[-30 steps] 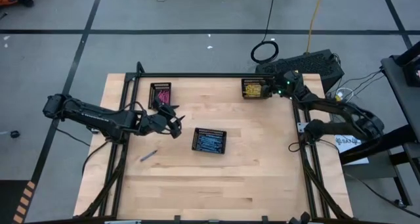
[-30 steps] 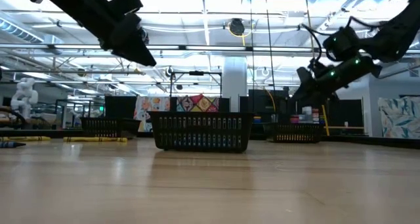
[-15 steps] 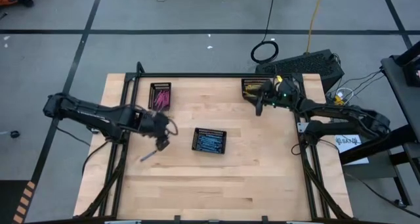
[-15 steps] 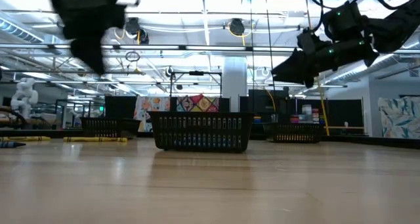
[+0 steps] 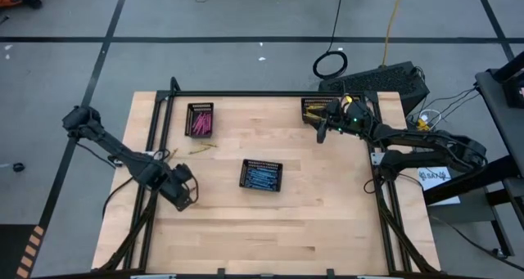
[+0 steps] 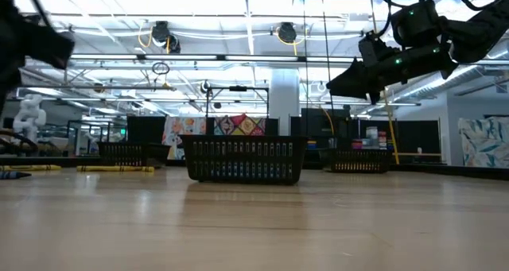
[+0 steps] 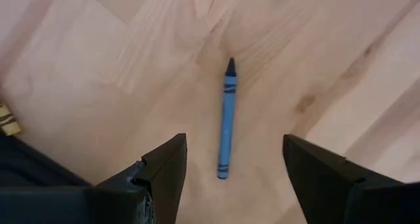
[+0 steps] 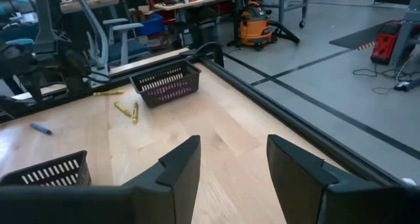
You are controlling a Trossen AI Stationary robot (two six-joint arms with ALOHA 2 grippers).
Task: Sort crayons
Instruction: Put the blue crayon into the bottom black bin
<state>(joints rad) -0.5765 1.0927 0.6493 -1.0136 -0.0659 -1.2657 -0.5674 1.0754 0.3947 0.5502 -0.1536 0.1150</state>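
Now that the left end effector (image 7: 230, 178) has swung from the pink tray over to the loose blue wax crayon (image 7: 226, 119) on the wooden surface (image 5: 270, 222), fingers spread astride it, a pick looks next; right end effector (image 8: 233, 171) hangs spread and empty near the yellow tray.

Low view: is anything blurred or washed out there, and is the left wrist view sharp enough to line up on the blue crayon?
Low view: ceiling lights glare bright; the left arm is a dark smear at the left edge, while the middle tray is crisp. Left wrist view: the blue crayon is sharp, wrapper bands readable, lying between the open fingers of the left end effector; the fingers themselves look slightly soft.
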